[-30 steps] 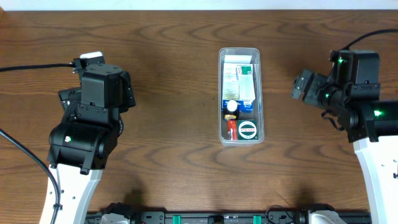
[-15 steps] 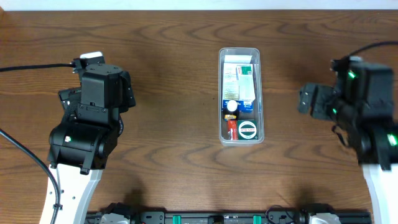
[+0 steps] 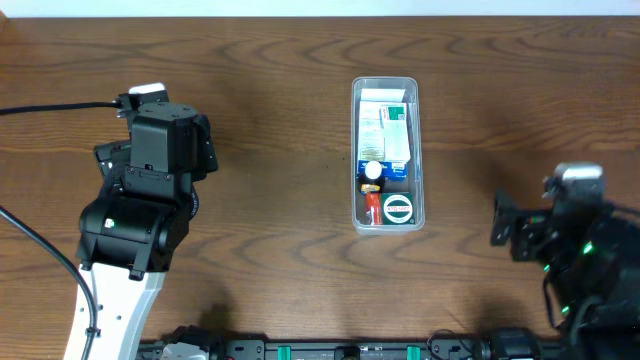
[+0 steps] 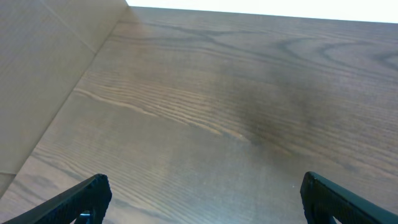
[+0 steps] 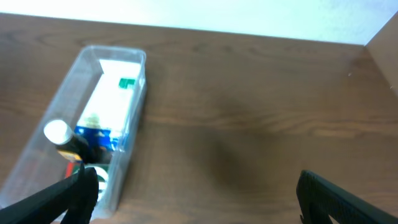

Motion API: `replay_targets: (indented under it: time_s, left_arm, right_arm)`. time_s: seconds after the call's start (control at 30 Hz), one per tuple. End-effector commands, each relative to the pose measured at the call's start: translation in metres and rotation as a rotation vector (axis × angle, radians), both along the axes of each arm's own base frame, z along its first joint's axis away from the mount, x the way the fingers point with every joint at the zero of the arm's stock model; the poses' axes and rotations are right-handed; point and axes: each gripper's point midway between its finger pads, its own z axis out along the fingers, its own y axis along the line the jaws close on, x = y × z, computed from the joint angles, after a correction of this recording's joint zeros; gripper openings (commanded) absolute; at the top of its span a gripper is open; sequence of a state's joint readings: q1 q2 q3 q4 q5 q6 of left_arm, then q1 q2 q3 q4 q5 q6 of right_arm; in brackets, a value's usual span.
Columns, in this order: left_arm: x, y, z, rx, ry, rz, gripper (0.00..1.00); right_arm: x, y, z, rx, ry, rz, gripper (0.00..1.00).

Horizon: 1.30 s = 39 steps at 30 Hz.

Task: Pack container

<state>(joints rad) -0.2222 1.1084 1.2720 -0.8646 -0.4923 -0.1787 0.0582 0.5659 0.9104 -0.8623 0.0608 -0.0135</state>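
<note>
The container is a long clear plastic bin at the table's middle, packed with white and green boxes, a white-capped bottle, a red item and a square green box with a round white label. It also shows at the left of the right wrist view. My right gripper is open and empty over bare wood, to the right of the container; in the overhead view it sits at the lower right. My left gripper is open and empty over bare wood, far left of the container. In the overhead view the left arm hides its fingers.
A pale wall or board borders the table on the left in the left wrist view. The table's far edge runs behind the container. Black cables trail from the left arm.
My right arm has drawn back from beside the container toward the table's front right. The left arm and the container have not moved.
</note>
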Motion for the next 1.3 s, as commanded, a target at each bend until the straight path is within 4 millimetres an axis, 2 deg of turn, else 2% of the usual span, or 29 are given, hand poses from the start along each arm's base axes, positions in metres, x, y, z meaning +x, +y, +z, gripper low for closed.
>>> replay_targets:
  time_s: [0.0,0.23,0.57,0.73,1.27]
  left_arm:
    - [0.0,0.004,0.003,0.021,0.001,0.01,0.98]
    - [0.0,0.004,0.003,0.021,0.002,0.01,0.98]
    - [0.0,0.004,0.003,0.021,0.001,0.01,0.98]
    - [0.0,0.004,0.003,0.021,0.002,0.01,0.98]
    - [0.0,0.004,0.003,0.021,0.001,0.01,0.98]
  right_arm:
    - [-0.01,-0.004,-0.034,-0.026,0.0,-0.003,0.99]
    - [-0.029,-0.004,-0.103,-0.005,0.001,-0.01,0.99]
    - [-0.03,-0.003,-0.164,0.02,0.016,-0.021,0.99]
    - [-0.03,-0.003,-0.178,0.018,0.043,-0.019,0.99]
    - [-0.038,-0.001,-0.193,0.021,0.105,-0.008,0.99]
